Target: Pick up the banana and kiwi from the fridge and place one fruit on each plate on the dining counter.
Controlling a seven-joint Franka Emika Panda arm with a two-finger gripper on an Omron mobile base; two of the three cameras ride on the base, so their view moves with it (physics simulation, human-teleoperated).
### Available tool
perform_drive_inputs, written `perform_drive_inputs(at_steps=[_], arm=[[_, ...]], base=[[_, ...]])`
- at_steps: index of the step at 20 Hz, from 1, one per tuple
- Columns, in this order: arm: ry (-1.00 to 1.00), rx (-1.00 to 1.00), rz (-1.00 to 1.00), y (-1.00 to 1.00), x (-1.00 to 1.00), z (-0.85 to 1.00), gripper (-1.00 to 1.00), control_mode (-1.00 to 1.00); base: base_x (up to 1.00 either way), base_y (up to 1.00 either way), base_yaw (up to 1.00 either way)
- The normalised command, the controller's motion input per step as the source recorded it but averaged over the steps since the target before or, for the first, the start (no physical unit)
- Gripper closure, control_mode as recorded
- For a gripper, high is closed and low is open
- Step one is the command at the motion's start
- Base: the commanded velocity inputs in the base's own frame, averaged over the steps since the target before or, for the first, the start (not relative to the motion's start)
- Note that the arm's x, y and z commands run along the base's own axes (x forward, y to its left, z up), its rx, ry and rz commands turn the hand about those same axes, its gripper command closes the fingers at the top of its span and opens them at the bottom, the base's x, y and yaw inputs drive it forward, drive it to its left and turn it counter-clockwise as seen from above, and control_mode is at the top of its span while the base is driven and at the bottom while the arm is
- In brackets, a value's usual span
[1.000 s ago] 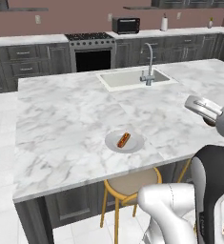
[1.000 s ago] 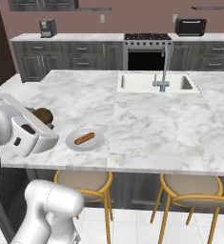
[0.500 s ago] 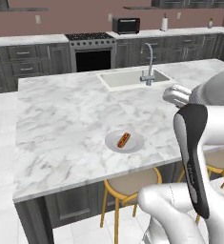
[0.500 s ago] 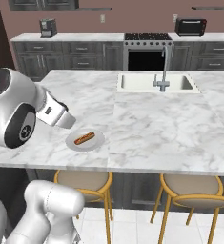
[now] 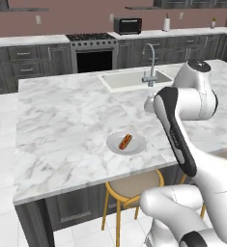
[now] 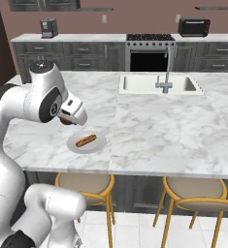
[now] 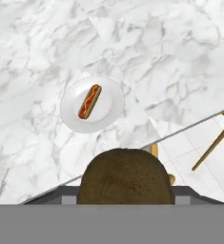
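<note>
Right at the fingers, the kiwi [image 7: 126, 176] sits clamped in the gripper [image 6: 66, 121], a dull brown lump that hides both tips from the hand's own camera; from the right side a dark sliver of it peeks out under the white hand. So the fingers are closed on the fruit, held partway apart by it.

Just beyond and below the held kiwi lies a plate [image 7: 108, 114], round and white, with a red-orange strip of food [image 7: 89, 101] lying across its middle. The fruit hangs above the marble, near the plate's rim, not touching it.

The plate rests close to the near edge of the dining counter [image 5: 62, 125], above a round wooden stool [image 5: 133, 185]. Farther out from the fingers, past open marble, are the inset sink [image 6: 156, 85] and its tap [image 5: 151, 72]. Beyond that, against the back wall, stands the stove [image 5: 92, 50].
</note>
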Motion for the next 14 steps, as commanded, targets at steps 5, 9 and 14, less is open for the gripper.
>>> perform_drive_inputs(at_steps=[5,9,14], arm=[[0.07,-0.02,0.11,0.02,0.34,-0.72,1.00,-1.00],[0.02,-0.01,0.08,0.00,0.29,-0.66,1.00,-1.00],[0.00,-0.03,0.01,0.00,0.37,-0.54,1.00,-1.00]], base=[[0.00,0.00,0.00],[0.00,0.00,0.00],[0.00,0.00,0.00]])
